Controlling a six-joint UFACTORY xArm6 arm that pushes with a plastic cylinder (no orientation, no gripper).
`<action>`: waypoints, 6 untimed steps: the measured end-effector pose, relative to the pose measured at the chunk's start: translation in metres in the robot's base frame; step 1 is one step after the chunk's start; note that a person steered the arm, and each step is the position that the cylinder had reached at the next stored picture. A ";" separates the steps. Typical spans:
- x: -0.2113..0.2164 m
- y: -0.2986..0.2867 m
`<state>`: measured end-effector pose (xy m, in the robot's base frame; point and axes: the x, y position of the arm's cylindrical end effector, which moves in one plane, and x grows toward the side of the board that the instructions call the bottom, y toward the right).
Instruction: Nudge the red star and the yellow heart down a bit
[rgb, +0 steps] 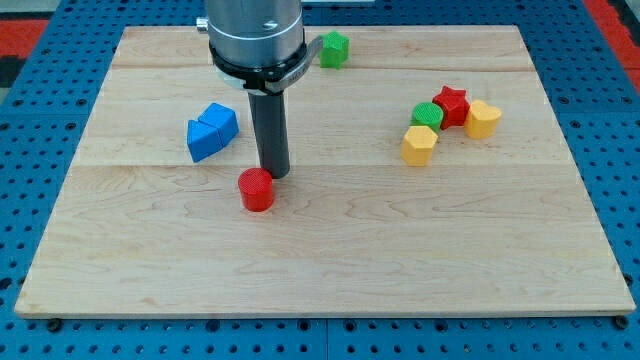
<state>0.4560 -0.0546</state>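
The red star (451, 103) sits at the view's right on the wooden board (330, 250). The yellow heart (484, 118) touches its right side. A green round block (427, 116) touches the star's lower left, and a yellow hexagon block (419, 145) lies just below that. My tip (275, 174) stands left of centre, far to the left of the star and heart. It is just above and right of a red cylinder (256, 189), close to it or touching.
Two blue blocks (211, 131) lie together left of the rod. A green block (333, 49) sits near the board's top edge, right of the arm's grey housing (255, 35). Blue pegboard surrounds the board.
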 end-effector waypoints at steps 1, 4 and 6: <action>-0.035 0.004; -0.172 0.204; -0.138 0.294</action>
